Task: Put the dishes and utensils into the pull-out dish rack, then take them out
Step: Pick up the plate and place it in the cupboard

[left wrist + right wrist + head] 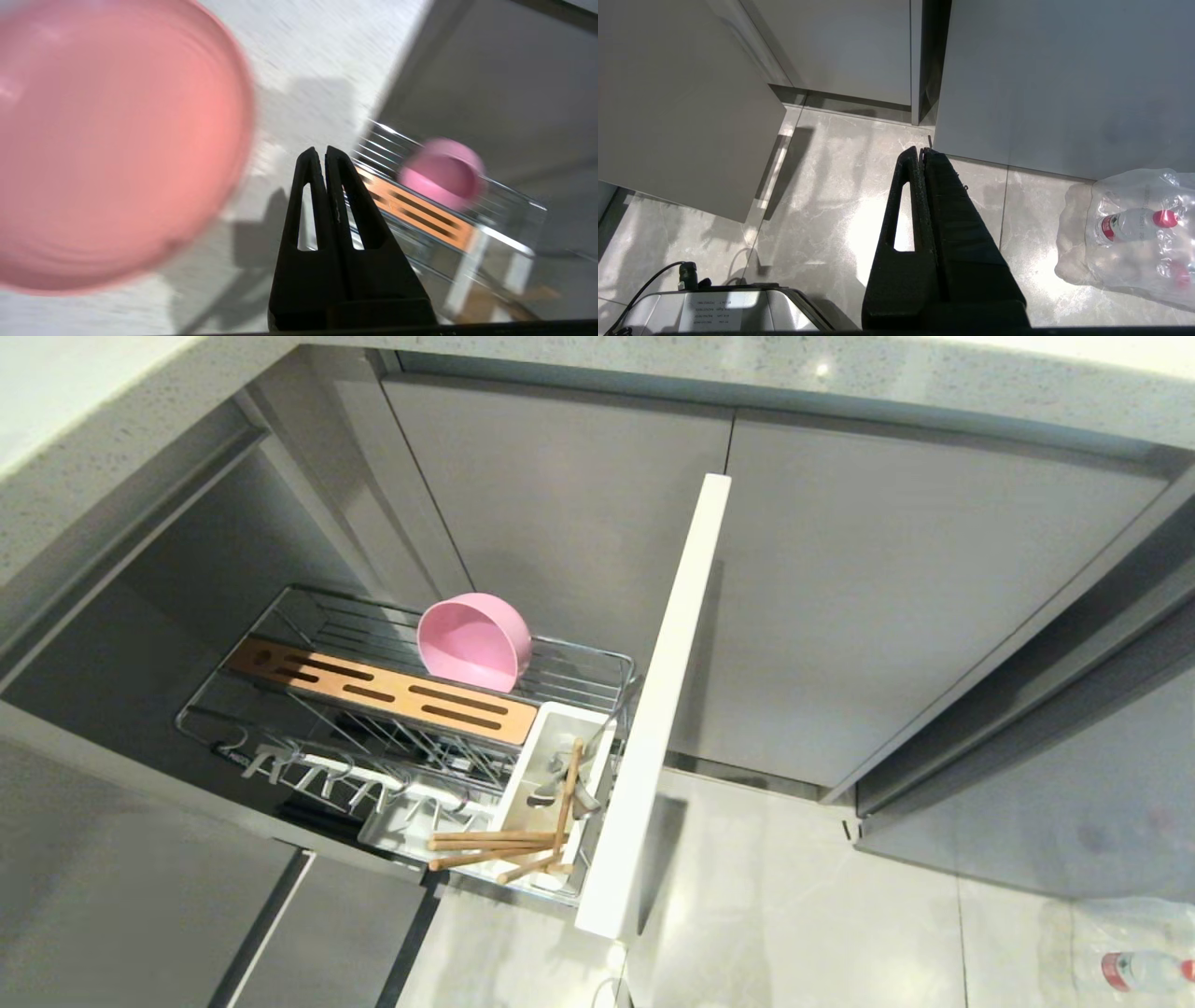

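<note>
pink bowl (474, 641), slotted brown wooden strip (383, 689), chrome rack (597, 665)

Open rack top (280, 616) left of bowl (474, 641) (caddy (546, 761) crowded with chopsticks (495, 849))

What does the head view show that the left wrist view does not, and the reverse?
Only the head view shows the bottle on the floor. Only the left wrist view shows the left gripper, shut, and a pink plate on the countertop. Both show the pink bowl in the dish rack and its wooden strip.
</note>
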You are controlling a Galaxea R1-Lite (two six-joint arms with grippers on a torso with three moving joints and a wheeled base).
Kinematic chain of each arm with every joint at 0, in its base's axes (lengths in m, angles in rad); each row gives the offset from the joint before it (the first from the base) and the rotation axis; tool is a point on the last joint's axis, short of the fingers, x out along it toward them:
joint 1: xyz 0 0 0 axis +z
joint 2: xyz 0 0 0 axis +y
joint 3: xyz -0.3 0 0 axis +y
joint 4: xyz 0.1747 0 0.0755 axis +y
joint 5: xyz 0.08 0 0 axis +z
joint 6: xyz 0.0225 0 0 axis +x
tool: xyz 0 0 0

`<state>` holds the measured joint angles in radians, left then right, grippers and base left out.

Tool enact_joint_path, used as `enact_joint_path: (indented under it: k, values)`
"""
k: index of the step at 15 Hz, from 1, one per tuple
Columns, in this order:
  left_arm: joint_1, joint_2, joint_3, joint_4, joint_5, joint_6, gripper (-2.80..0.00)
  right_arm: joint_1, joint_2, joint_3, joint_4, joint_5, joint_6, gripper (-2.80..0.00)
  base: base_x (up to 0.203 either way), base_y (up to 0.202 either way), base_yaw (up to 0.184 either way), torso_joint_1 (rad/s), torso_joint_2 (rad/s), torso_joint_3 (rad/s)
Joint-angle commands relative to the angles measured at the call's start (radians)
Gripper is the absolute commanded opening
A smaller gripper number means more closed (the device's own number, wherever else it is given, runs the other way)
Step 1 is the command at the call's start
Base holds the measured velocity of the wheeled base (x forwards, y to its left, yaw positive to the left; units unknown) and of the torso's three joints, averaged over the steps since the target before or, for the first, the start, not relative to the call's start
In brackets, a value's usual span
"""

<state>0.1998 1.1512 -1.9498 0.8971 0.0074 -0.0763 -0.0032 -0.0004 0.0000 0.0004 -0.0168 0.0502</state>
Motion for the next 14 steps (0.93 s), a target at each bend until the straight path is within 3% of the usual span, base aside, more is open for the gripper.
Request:
enact_joint_path:
  k: [1, 3, 5, 9, 14]
  values:
    - [0.02, 0.007, 0.0, -0.021, 0.034, 0.051, -2.8, 0.0, 0.0, 0.002, 0.0, 0.0, 0.0, -2.8, 0.0, 0.0, 0.0, 0.0, 0.0, 0.0]
    - [0.023, 0.018, -0.001, -0.052, 0.069, 0.105, -2.8, 0.0, 0.0, 0.002, 0.0, 0.0, 0.0, -2.8, 0.0, 0.0, 0.0, 0.0, 0.0, 0.0]
    - [0.023, 0.053, 0.0, -0.066, 0.166, 0.174, -2.8, 0.0, 0.0, 0.002, 0.001, 0.0, 0.0, -2.8, 0.0, 0.0, 0.0, 0.0, 0.0, 0.0]
    - [0.023, 0.105, -0.005, -0.086, 0.322, 0.194, -2.8, 0.0, 0.0, 0.002, 0.001, 0.0, 0.0, -2.8, 0.0, 0.0, 0.0, 0.0, 0.0, 0.0]
    - [0.02, 0.14, -0.006, -0.185, 0.339, 0.188, -2.8, 0.0, 0.0, 0.002, 0.001, 0.0, 0.0, -2.8, 0.0, 0.0, 0.0, 0.0, 0.0, 0.0]
